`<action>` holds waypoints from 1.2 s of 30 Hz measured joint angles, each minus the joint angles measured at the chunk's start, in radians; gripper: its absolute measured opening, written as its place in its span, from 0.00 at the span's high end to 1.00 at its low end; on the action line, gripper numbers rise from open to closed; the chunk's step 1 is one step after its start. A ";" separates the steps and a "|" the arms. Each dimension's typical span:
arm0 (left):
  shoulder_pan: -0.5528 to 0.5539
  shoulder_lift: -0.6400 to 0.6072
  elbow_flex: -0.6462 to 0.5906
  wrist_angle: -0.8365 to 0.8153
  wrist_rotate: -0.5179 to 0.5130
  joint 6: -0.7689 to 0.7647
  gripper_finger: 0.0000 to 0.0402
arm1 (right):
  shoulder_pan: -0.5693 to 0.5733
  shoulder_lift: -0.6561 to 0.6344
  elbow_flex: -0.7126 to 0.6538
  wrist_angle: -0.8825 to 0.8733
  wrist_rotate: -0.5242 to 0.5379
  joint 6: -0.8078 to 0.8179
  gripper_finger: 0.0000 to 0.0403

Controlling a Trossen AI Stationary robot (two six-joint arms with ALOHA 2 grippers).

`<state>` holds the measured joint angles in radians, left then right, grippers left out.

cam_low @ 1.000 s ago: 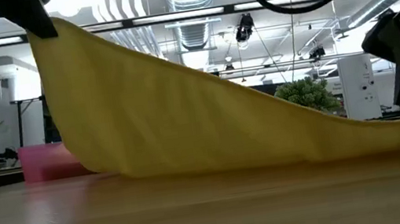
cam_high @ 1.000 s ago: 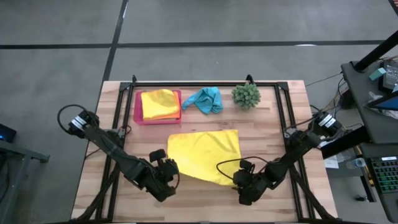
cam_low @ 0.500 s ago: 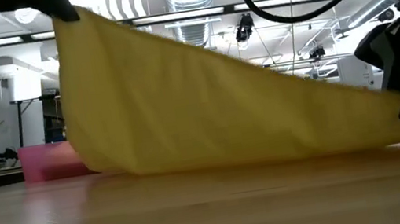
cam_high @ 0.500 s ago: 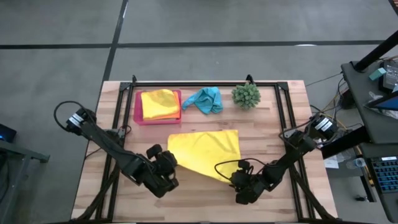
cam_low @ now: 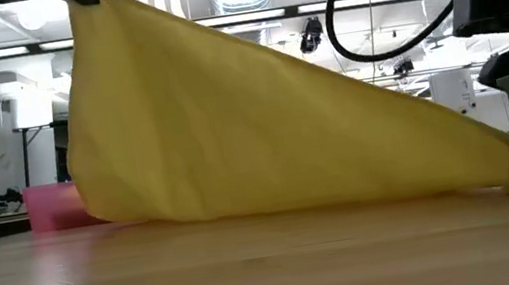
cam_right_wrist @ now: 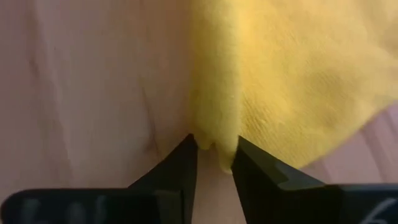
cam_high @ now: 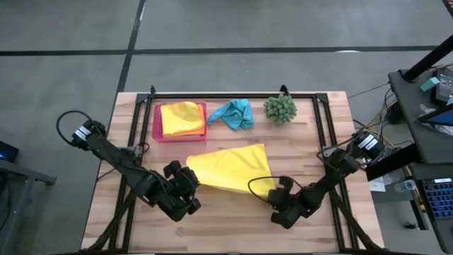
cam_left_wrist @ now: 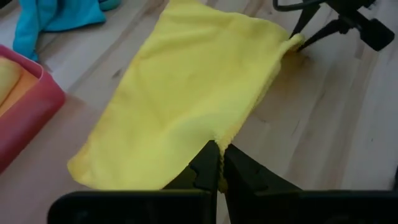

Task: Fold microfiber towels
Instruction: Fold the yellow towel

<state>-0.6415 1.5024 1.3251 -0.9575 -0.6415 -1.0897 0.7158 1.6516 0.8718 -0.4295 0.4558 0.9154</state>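
A yellow towel (cam_high: 228,168) was stretched across the middle of the counter (cam_high: 311,156). Its near left corner was held clamped in the left end effector (cam_high: 190,181), raised off the wood. Its near right corner was pinched between the narrowed fingers of the right end effector (cam_high: 274,193). The cloth looked light, limp and sagging, so corners were judged the best hold.
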 joint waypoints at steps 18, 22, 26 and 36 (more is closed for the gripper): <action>-0.021 0.007 -0.025 -0.044 0.106 0.045 1.00 | 0.013 -0.011 0.203 -0.443 0.044 -0.041 0.98; -0.028 0.009 -0.026 -0.196 -0.041 -0.112 1.00 | 0.016 -0.011 0.186 -0.240 0.027 -0.091 0.97; -0.025 0.004 -0.028 -0.238 -0.129 -0.184 1.00 | 0.004 -0.011 0.130 -0.091 -0.045 0.005 0.90; -0.013 0.001 -0.028 -0.231 -0.134 -0.183 1.00 | 0.004 0.000 0.041 0.223 -0.018 0.308 0.51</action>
<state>-0.6544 1.5036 1.2972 -1.1889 -0.7753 -1.2732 0.7196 1.6512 0.9127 -0.2061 0.4374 1.2237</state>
